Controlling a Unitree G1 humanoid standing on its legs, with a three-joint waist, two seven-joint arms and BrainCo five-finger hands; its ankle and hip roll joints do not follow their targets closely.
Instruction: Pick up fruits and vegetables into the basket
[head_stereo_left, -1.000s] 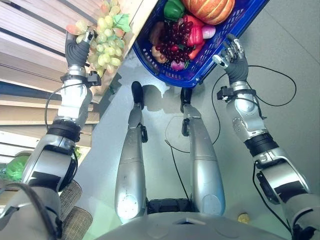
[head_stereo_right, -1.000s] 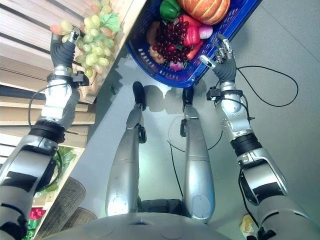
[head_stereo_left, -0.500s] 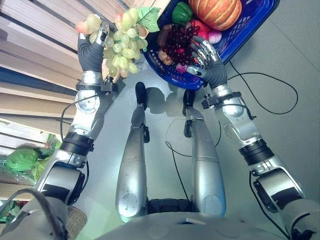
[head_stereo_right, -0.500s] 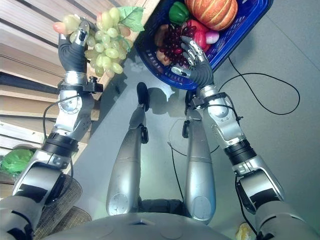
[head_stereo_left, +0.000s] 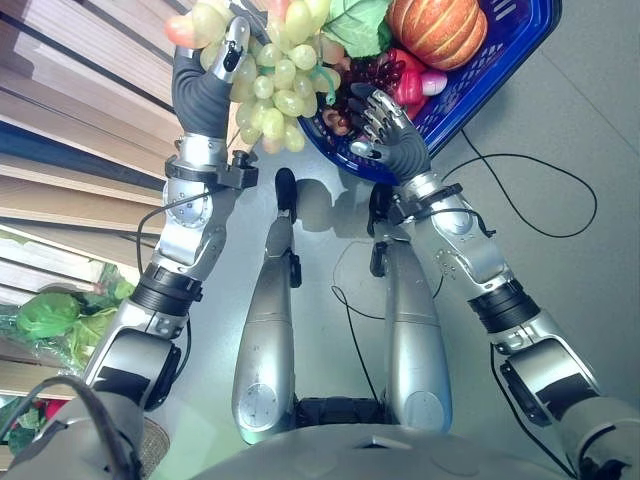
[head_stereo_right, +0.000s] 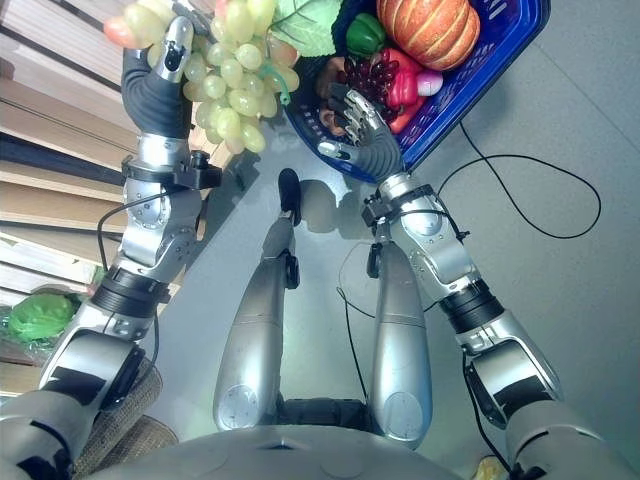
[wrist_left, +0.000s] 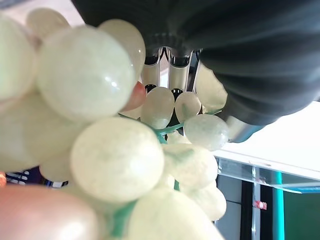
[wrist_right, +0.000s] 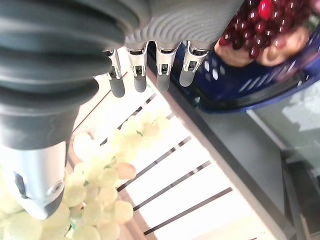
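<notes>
Left robot hand (head_stereo_left: 205, 85) — raised high, fingers curled round the top of a bunch of green grapes (head_stereo_left: 275, 75), which hangs from it just beside the near rim of the blue basket (head_stereo_left: 490, 75), its big leaf over the basket's edge. From the left wrist, the grapes crowd close against the fingers (wrist_left: 167, 67). Right robot hand (head_stereo_left: 390, 135) — fingers spread and relaxed, holding nothing, lifted against the basket's near rim. Basket contents: a pumpkin (head_stereo_left: 435, 28), dark red grapes (head_stereo_left: 375, 72), a red pepper (head_stereo_left: 408, 85) and other produce. Behind the left arm, a slatted wooden shelf (head_stereo_left: 80, 110); the grey floor (head_stereo_left: 560, 270) lies below.
</notes>
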